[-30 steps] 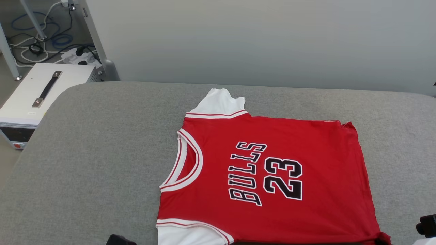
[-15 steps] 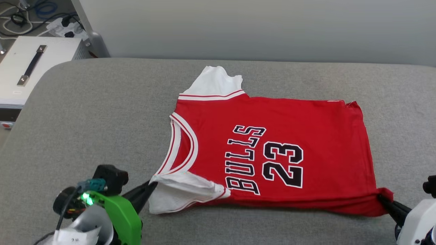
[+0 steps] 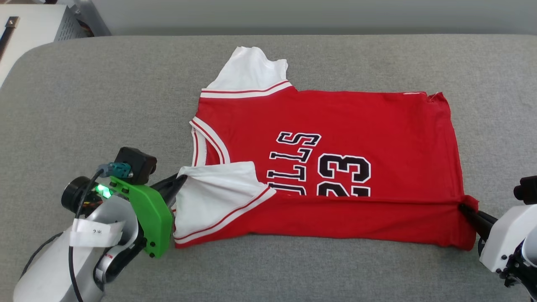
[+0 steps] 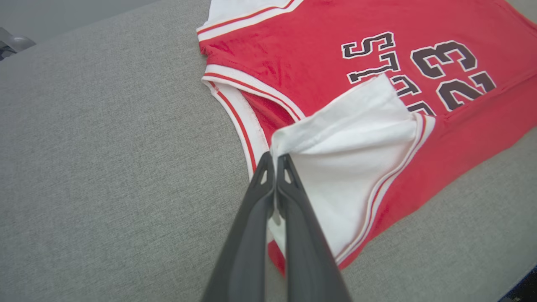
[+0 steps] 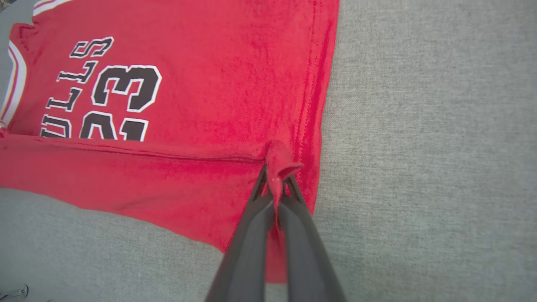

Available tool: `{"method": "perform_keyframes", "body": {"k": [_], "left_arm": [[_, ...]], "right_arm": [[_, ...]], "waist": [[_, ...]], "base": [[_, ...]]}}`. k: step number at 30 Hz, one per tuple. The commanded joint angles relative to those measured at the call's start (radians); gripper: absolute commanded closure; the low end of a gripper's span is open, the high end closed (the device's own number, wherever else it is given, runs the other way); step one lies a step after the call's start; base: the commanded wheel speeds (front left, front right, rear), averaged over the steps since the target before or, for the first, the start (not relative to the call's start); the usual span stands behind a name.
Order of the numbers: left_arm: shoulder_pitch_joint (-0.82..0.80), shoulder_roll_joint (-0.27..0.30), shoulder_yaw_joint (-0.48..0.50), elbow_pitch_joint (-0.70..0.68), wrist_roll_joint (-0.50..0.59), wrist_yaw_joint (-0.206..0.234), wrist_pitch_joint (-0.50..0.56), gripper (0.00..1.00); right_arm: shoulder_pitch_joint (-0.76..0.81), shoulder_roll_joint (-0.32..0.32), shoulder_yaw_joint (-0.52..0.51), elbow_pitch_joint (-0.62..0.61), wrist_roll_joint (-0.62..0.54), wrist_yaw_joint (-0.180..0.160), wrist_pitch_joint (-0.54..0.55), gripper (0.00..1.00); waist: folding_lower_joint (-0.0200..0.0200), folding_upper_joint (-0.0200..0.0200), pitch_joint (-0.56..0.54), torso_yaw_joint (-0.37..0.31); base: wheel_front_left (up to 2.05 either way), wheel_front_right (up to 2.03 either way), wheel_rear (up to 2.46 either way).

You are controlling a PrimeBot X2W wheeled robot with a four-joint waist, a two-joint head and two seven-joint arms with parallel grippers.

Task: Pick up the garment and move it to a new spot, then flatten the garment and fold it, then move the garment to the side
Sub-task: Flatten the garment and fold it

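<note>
The garment (image 3: 356,121), a red jersey with white sleeves and a black "23", lies on the grey padded table (image 3: 105,105), collar to the left. Its near edge is lifted and folded over toward the far side, covering the lower part of the lettering. My left gripper (image 3: 181,181) is shut on the corner of the near white sleeve (image 4: 348,155), pinched at the fingertips (image 4: 275,161). At the right end, my right gripper (image 3: 463,208) is shut on the red hem corner (image 5: 279,161). The far white sleeve (image 3: 247,69) lies flat.
A white box (image 3: 25,21) with a black handle stands off the table's far left corner. A pale grey wall runs behind the table. Grey table surface shows to the left, right and near side of the jersey.
The head camera has tilted down, shifting the whole picture. Both grippers have carried the jersey's near edge up and over toward the far side, so the fold now covers part of the lettering.
</note>
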Motion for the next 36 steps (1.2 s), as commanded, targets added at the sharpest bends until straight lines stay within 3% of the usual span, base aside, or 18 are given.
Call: {"method": "perform_keyframes", "body": {"k": [1,15,16,17,18,27,36], "left_arm": [[-0.035,-0.008,-0.001,0.021,0.007,-0.008,-0.01,1.0],[-0.169,-0.061,-0.079,0.256,0.015,-0.031,-0.044,1.0],[-0.177,-0.067,-0.083,0.275,0.017,-0.032,-0.052,0.67],[-0.183,-0.072,-0.086,0.289,0.02,-0.032,-0.061,0.0],[-0.189,-0.08,-0.086,0.308,0.022,-0.032,-0.072,0.0],[-0.171,-0.156,-0.051,0.41,-0.019,0.009,-0.167,0.0],[-0.048,-0.208,0.026,0.333,-0.108,0.128,-0.217,0.0]], "right_arm": [[-0.022,0.005,0.002,0.011,-0.009,-0.001,-0.002,1.0],[-0.125,0.006,0.062,0.095,-0.027,-0.001,-0.015,1.0],[-0.132,0.005,0.065,0.103,-0.032,-0.001,-0.021,1.0],[-0.137,0.004,0.069,0.108,-0.037,-0.001,-0.028,0.54],[-0.143,0.005,0.072,0.115,-0.041,-0.001,-0.037,0.0],[-0.14,-0.005,0.098,0.129,-0.063,-0.001,-0.109,0.0],[-0.053,-0.003,0.083,0.056,-0.15,-0.001,-0.117,0.0]], "waist": [[0.0,-0.0001,0.024,-0.014],[0.0,-0.0001,0.08,-0.032],[0.0,-0.0001,0.081,-0.033],[0.0,-0.0001,0.081,-0.033],[0.0,-0.0001,0.078,-0.032],[0.0,-0.0001,0.002,-0.025],[0.0,-0.0001,-0.1,-0.012]], "base": [[0.0,0.0,0.0],[0.0,0.0,0.0],[0.0,0.0,0.0],[0.0,0.0,0.0],[0.0,0.0,0.0],[0.0,0.0,0.0],[0.0,0.0,0.0]]}}
